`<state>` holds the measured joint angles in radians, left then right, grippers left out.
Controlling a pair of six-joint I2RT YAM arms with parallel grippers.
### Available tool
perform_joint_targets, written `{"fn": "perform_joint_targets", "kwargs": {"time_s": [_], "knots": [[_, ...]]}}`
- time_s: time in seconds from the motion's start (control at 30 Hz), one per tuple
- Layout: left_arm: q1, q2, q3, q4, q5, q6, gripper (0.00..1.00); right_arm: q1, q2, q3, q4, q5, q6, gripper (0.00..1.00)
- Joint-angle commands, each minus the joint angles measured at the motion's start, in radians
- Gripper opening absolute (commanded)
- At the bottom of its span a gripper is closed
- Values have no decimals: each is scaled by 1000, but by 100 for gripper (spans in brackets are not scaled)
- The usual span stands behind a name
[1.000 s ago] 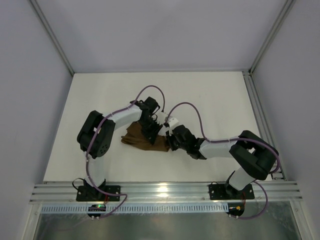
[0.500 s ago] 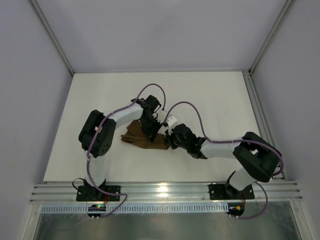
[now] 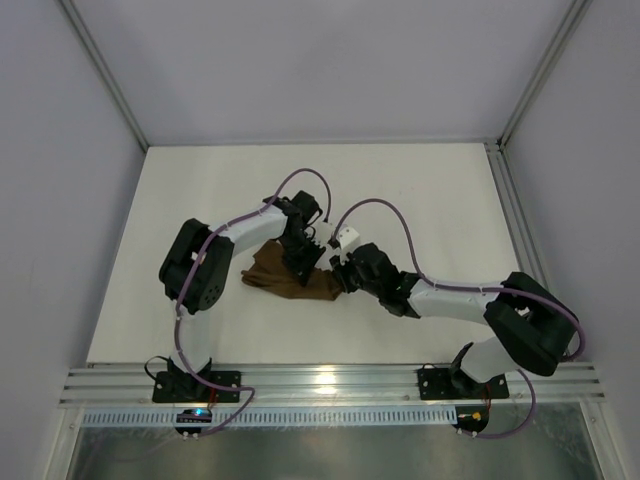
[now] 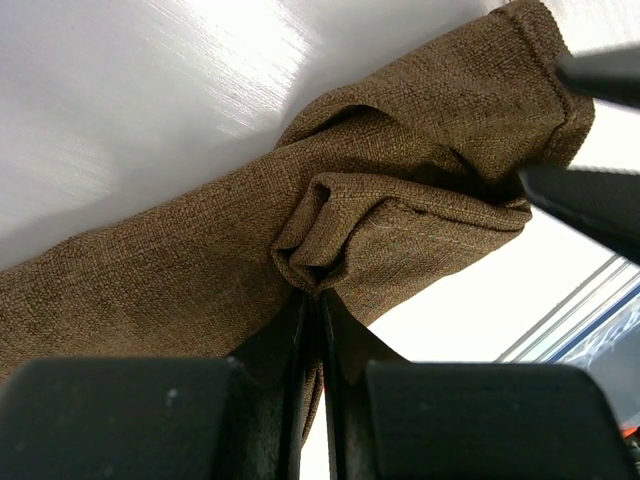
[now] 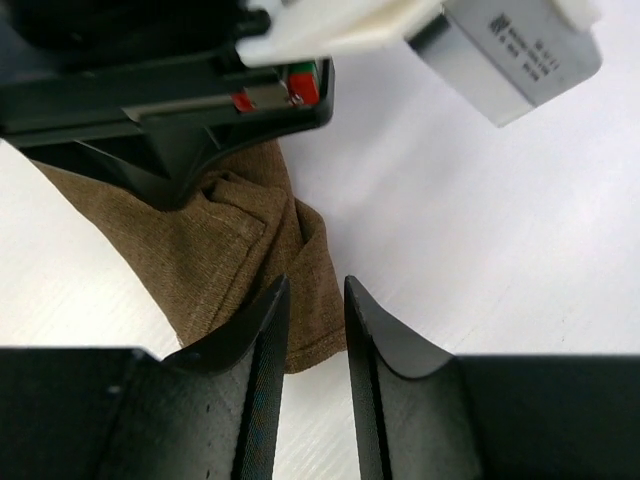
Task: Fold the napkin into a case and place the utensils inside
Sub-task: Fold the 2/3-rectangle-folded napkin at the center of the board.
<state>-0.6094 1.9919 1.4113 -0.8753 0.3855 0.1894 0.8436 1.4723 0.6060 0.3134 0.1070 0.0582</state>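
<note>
I am counting one napkin [image 4: 400, 200], two arms and two hands, and they are all meeting over the near middle of the white counter [image 3: 420, 190]. The left arm [image 3: 235, 232] is reaching in from the left and the right arm [image 3: 455, 298] from the right, so the cloth is lying between them.

The napkin is showing as a dark brown cloth with a coarse, matte weave. It is lying bunched into a rough oblong that is running left to right, resting flat on the counter. Several layers are overlapping along its length, and a stitched hem is running round its right end. In the middle a thick fold is curling over on itself into a small rolled tuck.

The left hand [image 4: 312, 300] is coming down on that tuck from above and is pinching it, with its jaws drawn almost together and a ridge of cloth caught between them.

The right hand [image 5: 314, 290] is sitting at the right end of the napkin with its jaws parted only narrowly. The hemmed corner is lying under and just beyond the gap, and nothing is looking clamped there. From the left wrist view its two dark fingers [image 4: 600, 200] are showing either side of that corner
</note>
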Motion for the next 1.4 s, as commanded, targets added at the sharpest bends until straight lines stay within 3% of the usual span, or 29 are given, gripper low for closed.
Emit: {"fn": "perform_joint_targets", "kwargs": {"time_s": [0.0, 0.33, 0.57, 0.63, 0.73, 1.17, 1.37], "knots": [[2, -31, -3, -33, 26, -11, 8, 29, -56, 5, 35, 51, 17, 33], [2, -24, 5, -28, 32, -16, 9, 72, 34, 51, -5, 99, 68, 34], [2, -22, 8, -21, 23, -19, 9, 74, 108, 61, 6, 76, 80, 27], [2, -24, 11, -21, 23, -19, 10, 74, 111, 58, 12, 79, 78, 21], [2, -25, 15, -19, 21, -19, 10, 74, 114, 58, 10, 86, 80, 3], [-15, -18, 61, -34, -45, 4, 12, 74, 13, -5, 101, 62, 19, 3], [-44, 44, 161, -137, -88, 74, 7, 51, -9, -35, 168, 11, 0, 3]]}}
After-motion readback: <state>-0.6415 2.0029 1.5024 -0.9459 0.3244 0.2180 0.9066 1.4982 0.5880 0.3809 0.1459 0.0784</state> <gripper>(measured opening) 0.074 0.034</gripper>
